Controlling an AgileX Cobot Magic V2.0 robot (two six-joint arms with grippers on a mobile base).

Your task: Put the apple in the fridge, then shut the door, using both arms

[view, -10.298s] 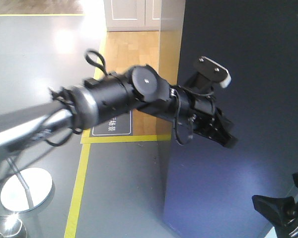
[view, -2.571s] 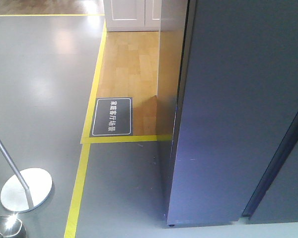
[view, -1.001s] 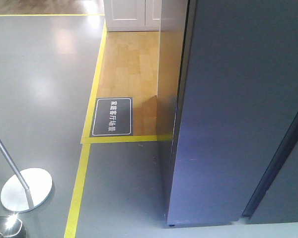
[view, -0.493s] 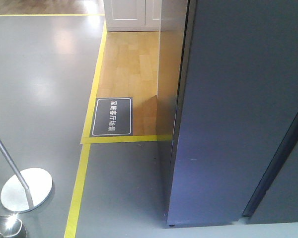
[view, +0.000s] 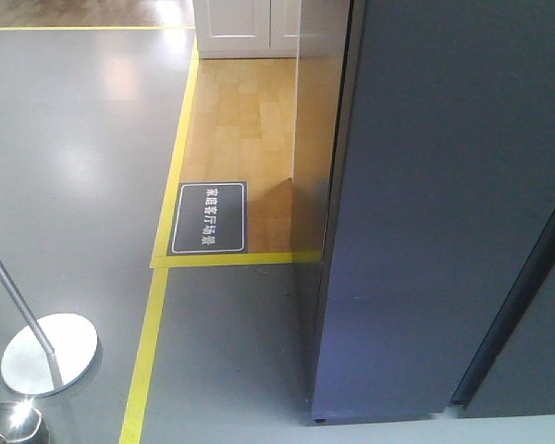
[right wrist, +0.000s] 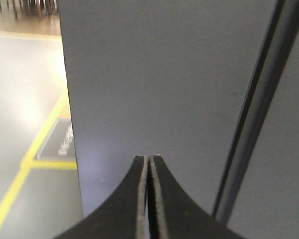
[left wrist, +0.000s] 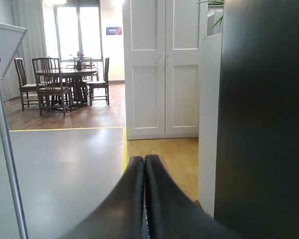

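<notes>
**Door shut, both grippers empty, apple out of sight**

My left gripper (left wrist: pixel 144 167) has its fingers pressed together with nothing between them, and it points past the fridge (left wrist: pixel 261 119) toward the white cabinet doors (left wrist: pixel 162 69); my right gripper (right wrist: pixel 149 167) is likewise closed tight and empty, facing the flat grey-blue door (right wrist: pixel 159 89); from the front view the door (view: pixel 444 213) sits flush along its left edge, with only the dark seam to the neighbouring panel showing; the apple appears in no view, so I judge it is inside, though I cannot confirm that; the risk I see is a door that looks closed but has not sealed, since no camera shows the gasket; a careless swing of either arm could also catch the metal stand (view: pixel 37 347) on the floor, or knock the panel.
</notes>
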